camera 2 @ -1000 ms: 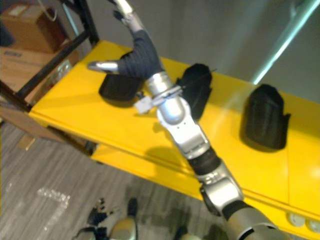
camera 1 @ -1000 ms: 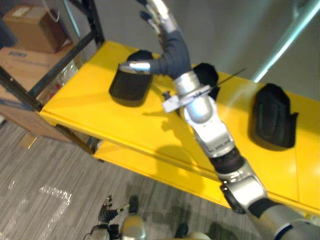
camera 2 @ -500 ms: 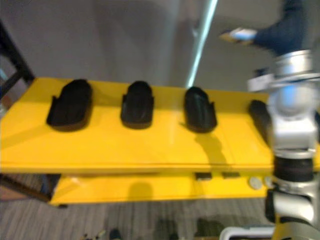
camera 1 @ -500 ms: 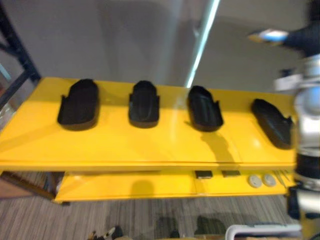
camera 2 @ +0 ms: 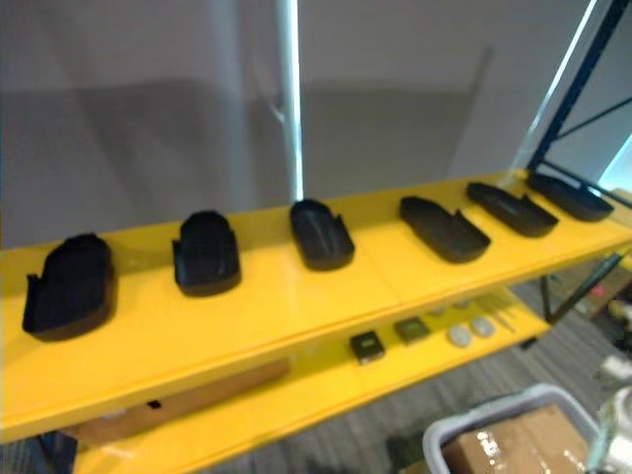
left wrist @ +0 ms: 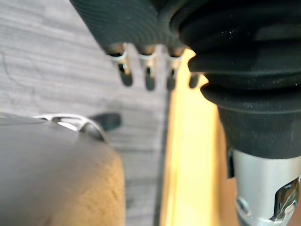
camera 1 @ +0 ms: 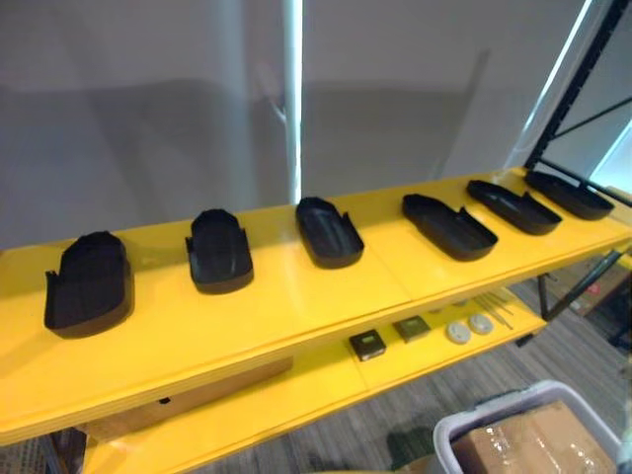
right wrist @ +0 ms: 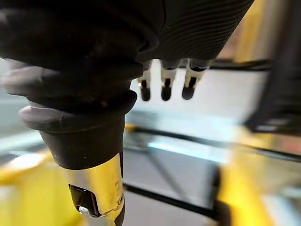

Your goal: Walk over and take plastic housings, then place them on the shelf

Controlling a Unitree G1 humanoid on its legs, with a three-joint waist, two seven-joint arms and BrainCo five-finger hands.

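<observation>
Several black plastic housings lie in a row on the yellow shelf (camera 1: 296, 308), open sides up. From the left end they include one at the far left (camera 1: 89, 286), a second (camera 1: 219, 262) and a third (camera 1: 329, 232); others (camera 1: 449, 227) continue to the right end (camera 1: 568, 195). My left hand (left wrist: 146, 75) hangs beside a yellow edge over grey floor, fingers straight and holding nothing. My right hand (right wrist: 165, 82) is also open and empty, with blurred yellow and dark rack parts beyond it.
A lower yellow shelf (camera 1: 296, 410) carries two small dark squares (camera 1: 367, 344) and round discs (camera 1: 459, 331). A white bin with a cardboard box (camera 1: 523, 439) stands at the lower right. A black rack upright (camera 1: 578, 79) rises at the right end. A grey wall backs the shelf.
The camera has swung, so the whole picture has shifted along the shelf. My right arm, raised before the housings a second ago, has swung away to the right, with only a bit of it still showing at the lower right edge of the right eye view.
</observation>
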